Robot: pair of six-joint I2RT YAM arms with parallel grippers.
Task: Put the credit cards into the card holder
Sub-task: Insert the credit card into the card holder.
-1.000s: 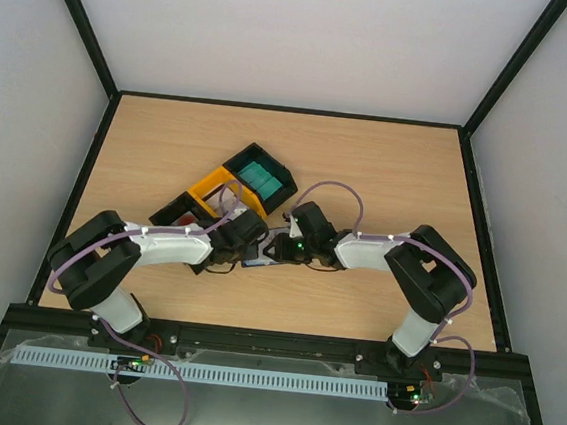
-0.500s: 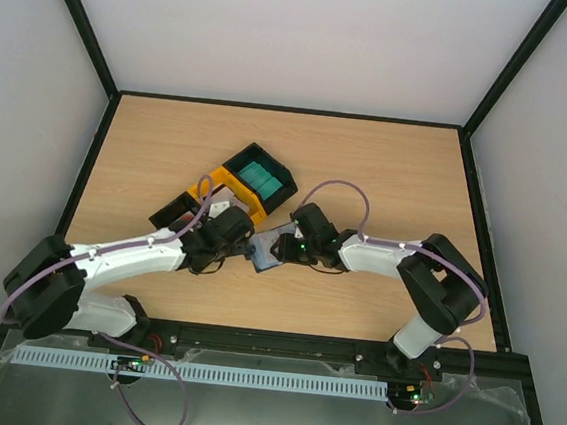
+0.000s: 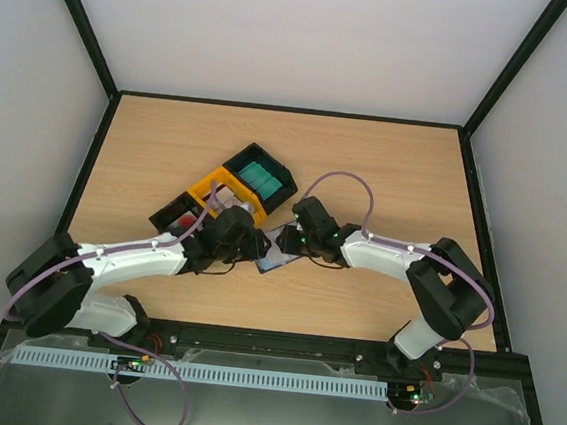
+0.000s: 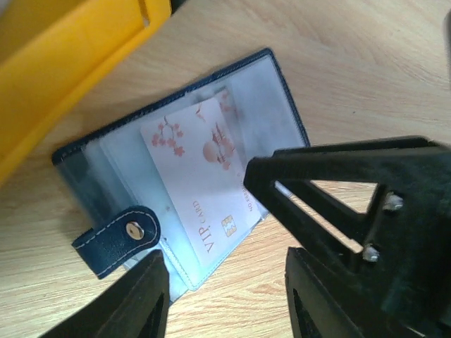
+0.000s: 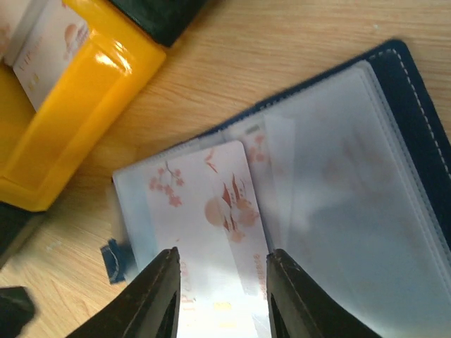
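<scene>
— While both arms hover, how do the jaws stand?
— Left gripper [image 4: 224, 282]: parted, empty, card holder [image 4: 282, 91] lying open just beyond them. Right gripper [image 5: 222, 285]: parted, credit card [image 5: 211, 204] under the gap.

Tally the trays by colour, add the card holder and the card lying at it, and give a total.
Yellow tray: 1
Black trays: 2 (one with teal items, one left of the yellow)
Card holder: 1
VIP card: 1
Total: 5
</scene>
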